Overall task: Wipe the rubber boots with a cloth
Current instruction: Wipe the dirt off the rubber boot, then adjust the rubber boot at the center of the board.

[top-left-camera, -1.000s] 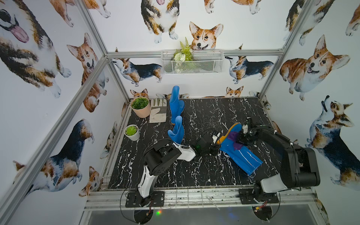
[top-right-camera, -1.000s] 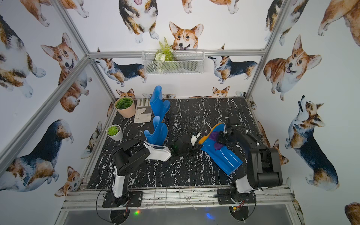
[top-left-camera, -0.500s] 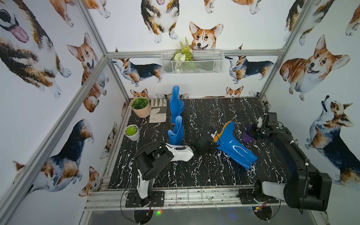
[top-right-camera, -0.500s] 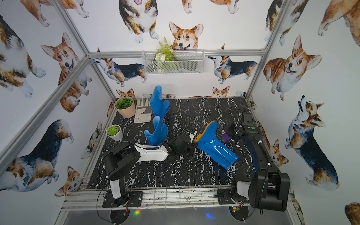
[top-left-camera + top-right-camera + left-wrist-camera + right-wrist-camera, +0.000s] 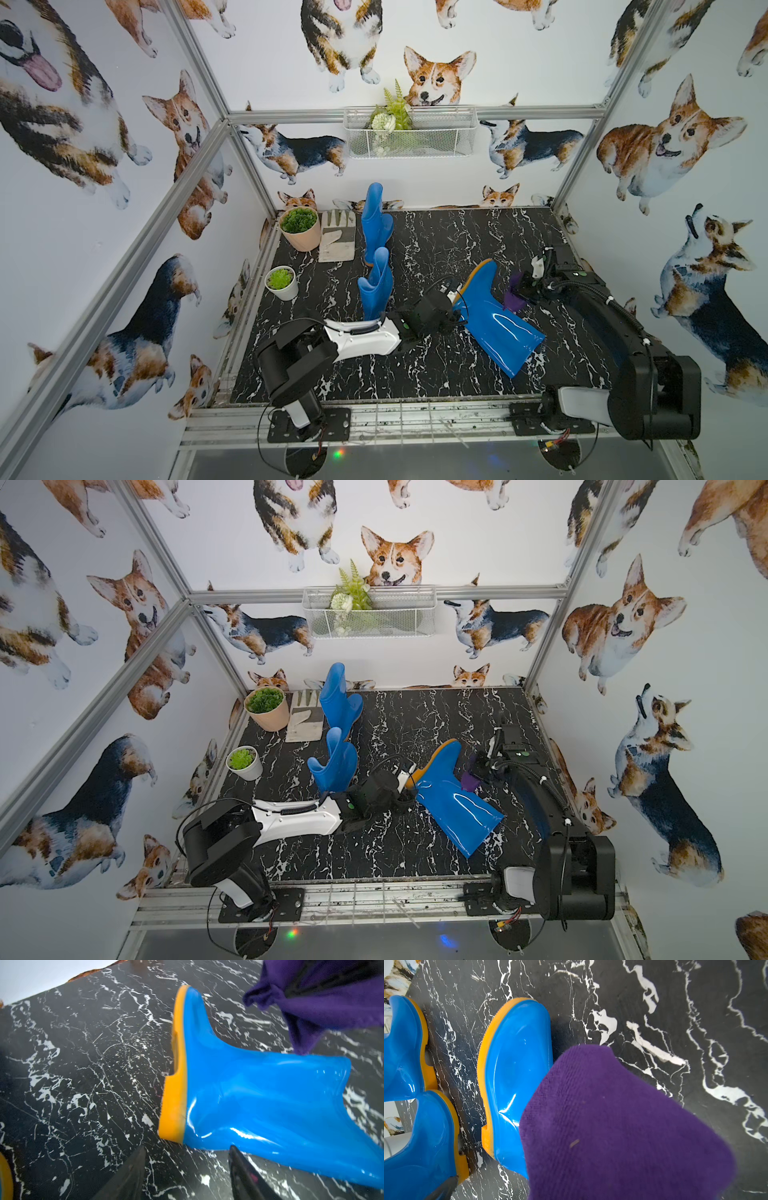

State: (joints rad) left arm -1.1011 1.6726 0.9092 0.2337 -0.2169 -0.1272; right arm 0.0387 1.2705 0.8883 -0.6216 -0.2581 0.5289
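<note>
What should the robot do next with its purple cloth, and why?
Probably the right gripper should lower the cloth onto the lying boot. It is shut on the cloth, which hangs beside the boot's shaft, not clearly on it. The left gripper stands open by the heel, holding nothing.

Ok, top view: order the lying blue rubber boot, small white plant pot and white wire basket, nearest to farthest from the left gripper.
1. Lying blue rubber boot, right at the left gripper.
2. Small white plant pot, far out on the left side.
3. White wire basket, hung high at the back.
</note>
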